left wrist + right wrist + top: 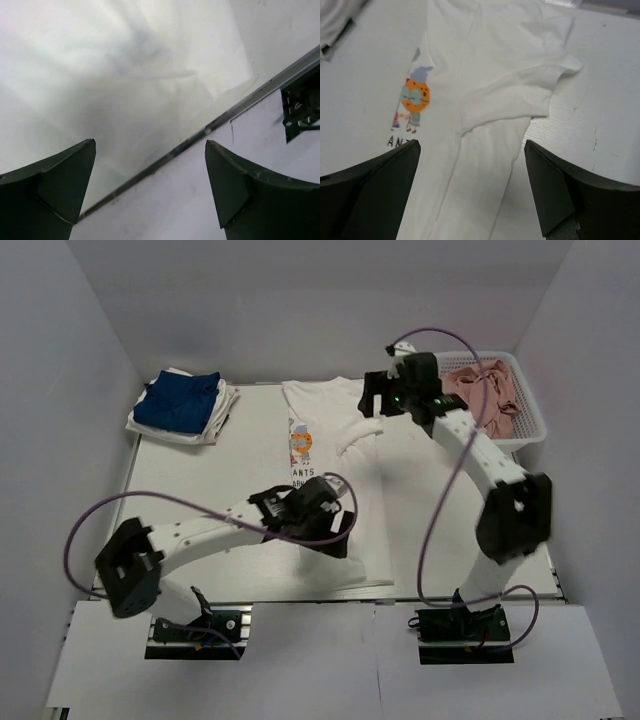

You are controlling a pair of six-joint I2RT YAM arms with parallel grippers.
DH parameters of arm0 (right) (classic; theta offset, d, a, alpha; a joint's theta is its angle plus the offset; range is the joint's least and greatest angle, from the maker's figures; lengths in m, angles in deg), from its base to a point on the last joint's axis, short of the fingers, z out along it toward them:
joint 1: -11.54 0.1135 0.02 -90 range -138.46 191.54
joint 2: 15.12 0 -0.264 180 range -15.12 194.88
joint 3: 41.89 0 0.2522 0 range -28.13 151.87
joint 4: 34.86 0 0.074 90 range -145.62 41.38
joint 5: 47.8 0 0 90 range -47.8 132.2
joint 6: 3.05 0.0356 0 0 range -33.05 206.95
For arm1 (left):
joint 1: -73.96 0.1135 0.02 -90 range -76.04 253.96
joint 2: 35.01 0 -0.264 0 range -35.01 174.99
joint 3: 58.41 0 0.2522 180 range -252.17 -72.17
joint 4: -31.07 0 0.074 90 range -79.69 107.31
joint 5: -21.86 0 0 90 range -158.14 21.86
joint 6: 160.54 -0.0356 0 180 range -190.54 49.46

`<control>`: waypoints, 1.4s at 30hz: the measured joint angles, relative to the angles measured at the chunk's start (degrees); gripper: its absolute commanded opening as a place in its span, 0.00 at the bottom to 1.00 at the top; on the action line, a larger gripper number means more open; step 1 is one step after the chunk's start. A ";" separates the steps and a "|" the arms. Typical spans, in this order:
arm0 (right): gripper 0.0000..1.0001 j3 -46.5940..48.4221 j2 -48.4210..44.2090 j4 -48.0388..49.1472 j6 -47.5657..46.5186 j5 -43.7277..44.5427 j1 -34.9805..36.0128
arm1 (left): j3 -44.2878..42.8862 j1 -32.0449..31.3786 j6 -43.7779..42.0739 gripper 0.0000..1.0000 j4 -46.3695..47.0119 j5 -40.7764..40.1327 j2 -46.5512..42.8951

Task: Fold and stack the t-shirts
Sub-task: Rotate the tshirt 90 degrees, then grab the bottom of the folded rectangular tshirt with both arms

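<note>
Reading right wrist, I see printed white t-shirt (pixel 490 90) under my spread right gripper (pixel 472 195); only overhead shows blue t-shirt (pixel 180 400) stacked far-left; left gripper (pixel 150 192) spread too; white table (pixel 190 490), pale walls (pixel 300 320).

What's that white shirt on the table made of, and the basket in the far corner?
The white shirt looks like soft, matte knit cloth, probably cotton: it creases, its sleeve lies limply folded over, and stitched seams show. The basket looks like white moulded plastic with a stiff latticed wall, though the view is too distant to be sure.
</note>
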 measured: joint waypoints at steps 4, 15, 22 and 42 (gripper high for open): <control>0.90 -22.80 -20.13 7.19 6.32 3.26 -0.02 | 10.64 -0.33 4.20 1.00 -1.16 -3.69 -12.70; 0.90 -62.62 -46.99 4.66 21.40 3.26 4.72 | 23.15 -0.31 8.48 0.86 3.43 -0.87 -11.50; 0.90 -68.11 -56.54 -3.04 24.02 -1.49 7.17 | 23.15 -0.31 8.63 0.66 6.69 3.39 -8.39; 0.44 -79.14 -59.28 -3.96 29.16 -13.70 11.06 | 25.90 -0.31 11.80 0.00 11.43 9.44 -6.58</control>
